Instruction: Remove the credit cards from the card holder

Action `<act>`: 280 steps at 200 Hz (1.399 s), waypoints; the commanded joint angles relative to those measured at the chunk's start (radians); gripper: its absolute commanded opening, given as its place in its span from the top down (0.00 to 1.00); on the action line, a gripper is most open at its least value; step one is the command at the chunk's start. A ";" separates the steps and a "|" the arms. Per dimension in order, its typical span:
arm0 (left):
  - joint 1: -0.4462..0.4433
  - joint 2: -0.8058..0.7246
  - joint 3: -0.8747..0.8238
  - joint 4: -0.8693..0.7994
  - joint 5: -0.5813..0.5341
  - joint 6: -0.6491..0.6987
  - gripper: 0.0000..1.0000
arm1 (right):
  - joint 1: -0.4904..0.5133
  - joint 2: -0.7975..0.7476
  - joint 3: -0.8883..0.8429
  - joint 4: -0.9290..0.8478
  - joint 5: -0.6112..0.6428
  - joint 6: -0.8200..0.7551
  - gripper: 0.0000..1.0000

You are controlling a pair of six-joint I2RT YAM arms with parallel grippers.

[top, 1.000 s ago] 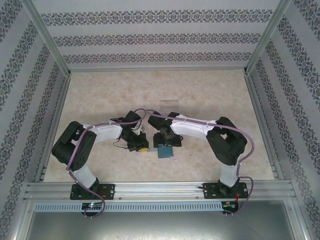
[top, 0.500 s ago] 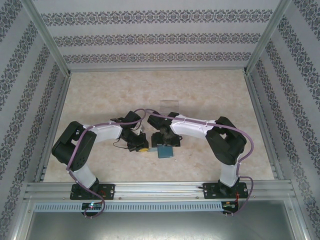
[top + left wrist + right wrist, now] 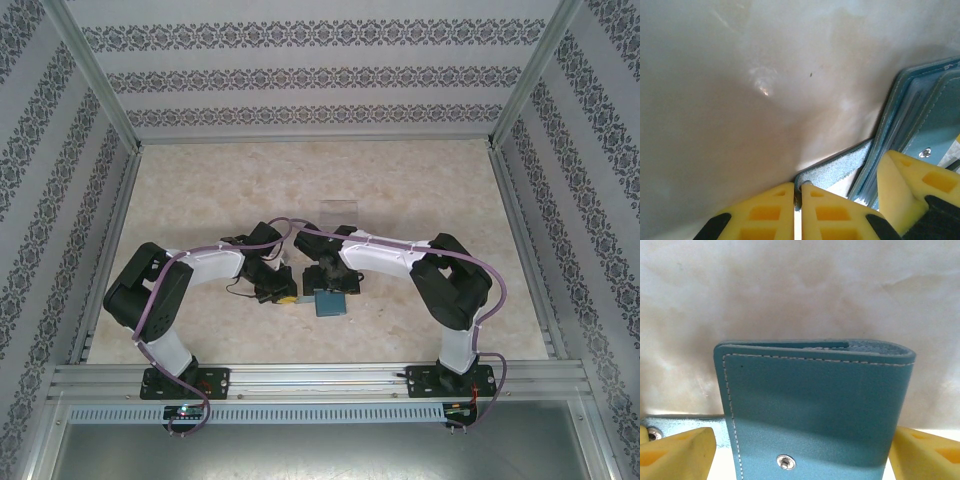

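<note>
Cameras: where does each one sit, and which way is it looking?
Top external: above and behind, looking down on the table; the left arm and right arm meet at the card holder.
Left wrist: low over the table, facing along the left gripper, shut on the card holder's strap.
Right wrist: facing along the right gripper, open astride the card holder.
Shared: both wrist views show the card holder close up.

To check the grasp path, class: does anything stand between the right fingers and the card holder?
Nothing visible does. In the right wrist view the card holder stands directly between the open right fingers, one at each lower side, with bare table behind.
</note>
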 commanded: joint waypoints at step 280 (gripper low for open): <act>0.015 -0.015 -0.009 -0.035 -0.011 0.012 0.91 | -0.058 -0.200 -0.072 -0.148 0.097 -0.046 0.38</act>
